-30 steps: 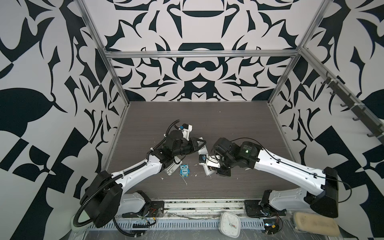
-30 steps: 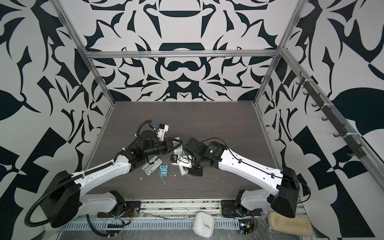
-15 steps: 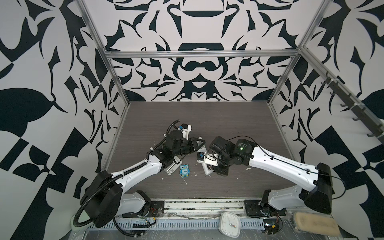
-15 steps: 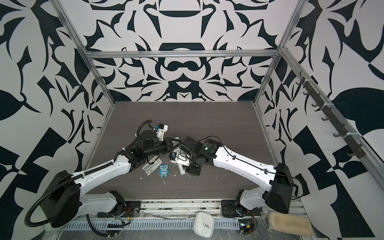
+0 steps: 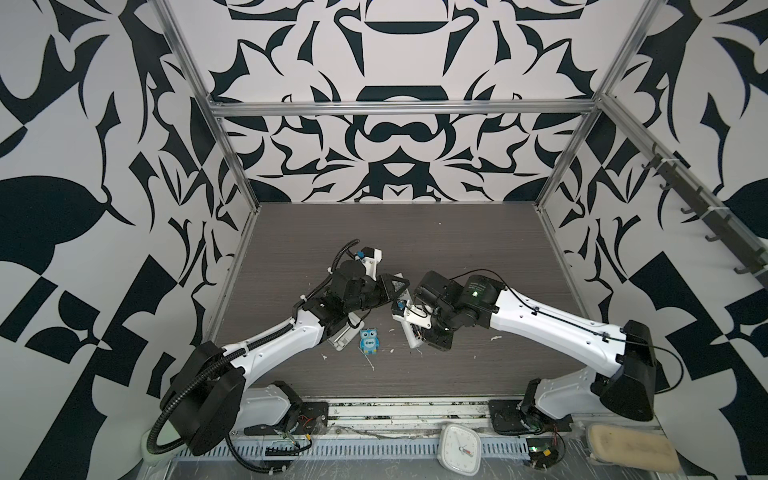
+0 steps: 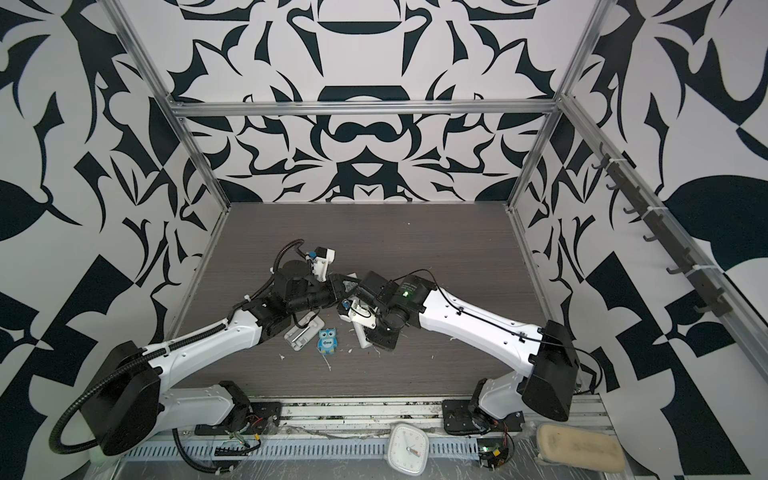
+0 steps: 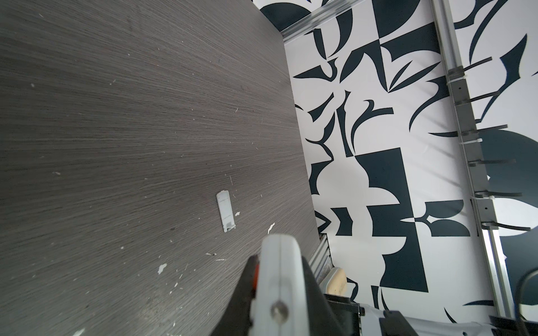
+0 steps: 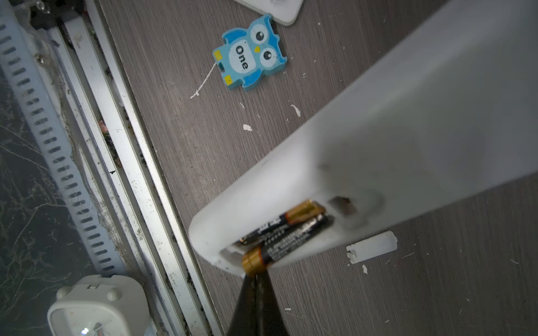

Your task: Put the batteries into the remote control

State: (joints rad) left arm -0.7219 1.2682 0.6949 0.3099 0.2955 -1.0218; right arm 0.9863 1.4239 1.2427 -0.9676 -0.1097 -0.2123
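My left gripper [image 7: 279,291] is shut on the remote control [image 7: 279,270], whose thin white edge stands between the black fingers [image 7: 247,291]. In both top views the remote [image 5: 414,338] [image 6: 362,334] slants down from the left gripper [image 5: 392,286] toward the table. In the right wrist view, the remote's plain back [image 8: 378,145] shows an open compartment holding two batteries [image 8: 291,222]. The nearer battery [image 8: 288,241] pokes its gold end past the rim. My right gripper [image 8: 256,279] is shut, with its tips against that gold end.
A small white battery cover [image 8: 371,245] [image 7: 225,215] lies on the table. A blue owl figure [image 5: 369,340] [image 8: 250,53] and a grey-white tray [image 5: 343,336] sit under the left arm. A white clock [image 5: 459,446] and a sponge [image 5: 631,451] rest past the front rail.
My right arm has swung left, bringing its gripper closer to the remote's lower end. The left arm and the remote have stayed in place.
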